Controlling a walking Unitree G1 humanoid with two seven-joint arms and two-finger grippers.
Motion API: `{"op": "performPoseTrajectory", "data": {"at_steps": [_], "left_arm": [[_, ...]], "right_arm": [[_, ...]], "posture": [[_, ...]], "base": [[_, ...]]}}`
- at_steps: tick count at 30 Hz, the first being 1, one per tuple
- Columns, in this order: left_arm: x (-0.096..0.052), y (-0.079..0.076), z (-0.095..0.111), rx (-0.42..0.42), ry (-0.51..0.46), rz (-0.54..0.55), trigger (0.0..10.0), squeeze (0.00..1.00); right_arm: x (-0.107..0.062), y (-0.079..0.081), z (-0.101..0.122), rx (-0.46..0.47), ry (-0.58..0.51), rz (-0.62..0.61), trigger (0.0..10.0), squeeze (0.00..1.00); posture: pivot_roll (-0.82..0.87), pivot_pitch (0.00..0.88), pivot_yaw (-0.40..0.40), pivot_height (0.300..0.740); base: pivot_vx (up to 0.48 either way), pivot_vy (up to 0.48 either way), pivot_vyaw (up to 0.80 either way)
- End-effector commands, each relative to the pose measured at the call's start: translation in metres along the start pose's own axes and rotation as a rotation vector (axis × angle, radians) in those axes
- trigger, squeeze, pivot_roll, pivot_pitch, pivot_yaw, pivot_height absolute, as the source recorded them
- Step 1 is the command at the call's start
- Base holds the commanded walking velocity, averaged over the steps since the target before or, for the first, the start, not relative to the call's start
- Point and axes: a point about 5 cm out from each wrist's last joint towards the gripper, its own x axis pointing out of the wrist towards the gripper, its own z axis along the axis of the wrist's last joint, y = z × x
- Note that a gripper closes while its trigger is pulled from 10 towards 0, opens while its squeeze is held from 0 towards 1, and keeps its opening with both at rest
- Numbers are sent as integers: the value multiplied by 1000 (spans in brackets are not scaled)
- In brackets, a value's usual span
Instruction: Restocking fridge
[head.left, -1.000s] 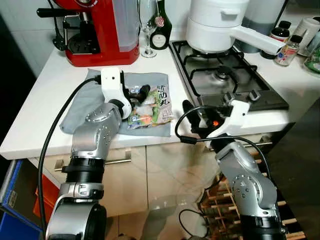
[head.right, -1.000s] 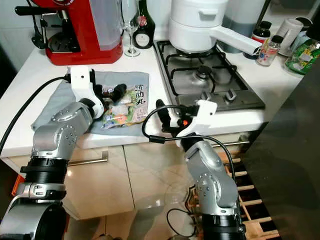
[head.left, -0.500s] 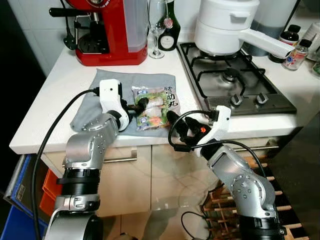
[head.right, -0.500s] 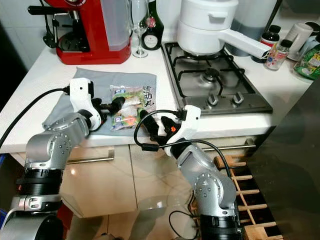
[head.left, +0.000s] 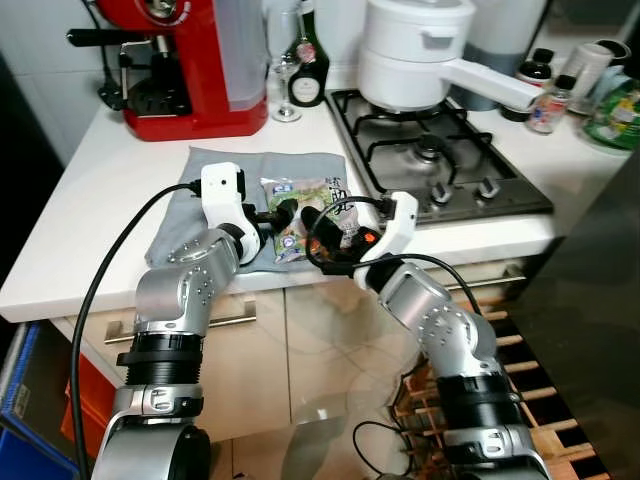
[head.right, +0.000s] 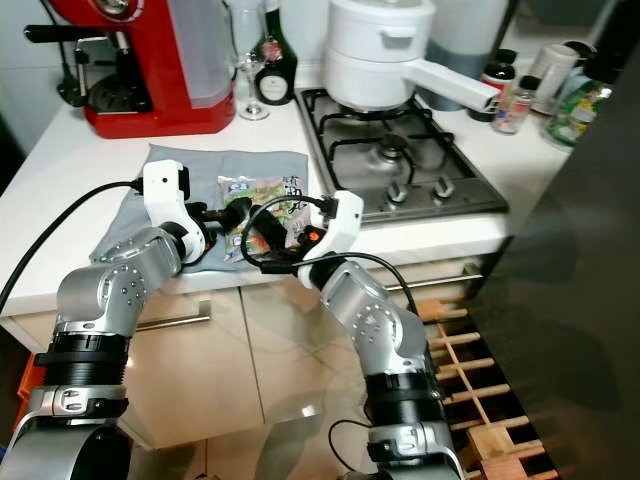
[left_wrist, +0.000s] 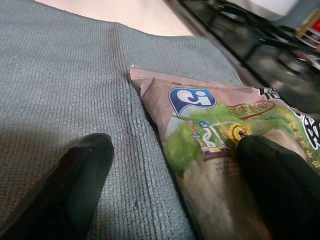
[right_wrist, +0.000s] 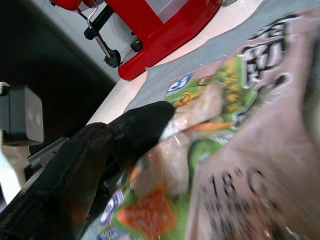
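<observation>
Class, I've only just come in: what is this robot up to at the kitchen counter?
Both arms are working on a packet of frozen food that lies on a grey cloth near the counter's front edge. The left tool is open, with one finger on the packet and the other on the cloth. The right tool reaches in from the other side and is at the packet. The packet is not yet lifted.

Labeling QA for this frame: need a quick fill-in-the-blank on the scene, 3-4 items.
1. The food packet lies on a grey ____ on the counter.
2. The coffee machine at the back of the counter is ____ in colour.
3. The white pot stands on the gas ____.
4. Both the left end effector and the right end effector are at the ____.

Missing words: cloth; red; hob; packet
</observation>
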Motion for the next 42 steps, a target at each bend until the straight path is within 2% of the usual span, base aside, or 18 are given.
{"op": "performPoseTrajectory", "data": {"at_steps": [1, 2, 6, 9, 10, 11, 14, 22, 24, 26, 29, 36, 39, 41, 42], "left_arm": [[3, -7, -7, -13, 48, -36, 10000, 0], [3, -5, -7, -10, 45, -33, 10000, 0], [3, 1, -7, 20, 39, -6, 10000, 0], [3, 3, -7, 33, 38, 7, 10000, 0], [3, 4, -6, 54, 32, 23, 10000, 0], [3, 6, -5, 69, 28, 34, 10000, 0], [3, 10, 1, 134, -5, 77, 10000, 0], [2, 16, 7, 175, -32, 117, 10000, 0], [2, 17, 7, 178, -38, 123, 10000, 0], [2, 18, 8, 183, -46, 125, 10000, 0], [2, 18, 8, 185, -51, 125, 10000, 0], [2, 18, 10, 194, -59, 127, 10000, 0], [1, 19, 12, 217, -68, 134, 10000, 0], [0, 19, 13, 223, -80, 138, 10000, 0], [0, 19, 14, 224, -84, 140, 10000, 0]], "right_arm": [[2, -8, -20, 26, 79, -50, 9725, 71], [3, -10, -18, 10, 70, -65, 0, 75], [3, -23, -11, -23, 22, -130, 0, 106], [3, -25, -9, -30, 7, -139, 0, 125], [4, -24, -6, -64, -14, -137, 0, 196], [4, -23, -4, -90, -29, -134, 0, 196], [9, -13, 6, -153, -87, -87, 0, 286], [13, -13, 17, -183, -139, -77, 0, 298], [15, -10, 25, -178, -182, -63, 0, 318], [18, -7, 38, -43, -253, -38, 0, 353], [20, -3, 48, 84, -301, 1, 0, 369], [22, 10, 59, 120, -354, 73, 0, 376], [24, 16, 66, 78, -364, 90, 0, 373], [23, 19, 68, -85, -357, 66, 0, 322], [20, 20, 68, -221, -353, 40, 8941, 243]], "posture": [[-82, 0, -3, 740], [-80, 0, -3, 740], [-82, 0, -2, 740], [-84, 0, -1, 740], [-85, 0, 0, 740], [-85, 0, 0, 740], [-89, 0, 0, 740], [-81, 0, -6, 740], [-78, 0, -9, 740], [-76, 0, -13, 740], [-74, 0, -14, 740], [-72, 0, -13, 740], [-69, 0, -11, 740], [-67, 0, -13, 740], [-67, 0, -14, 740]], "base": [[0, 0, 0], [0, 0, 0], [0, 0, 0], [0, 0, 0], [0, 0, 0], [0, 0, 0], [0, 0, 0], [0, 0, 0], [0, 0, 0], [0, 0, 0], [0, 0, 0], [0, 0, 0], [0, 0, 0], [0, 0, 0], [0, 0, 0]]}}
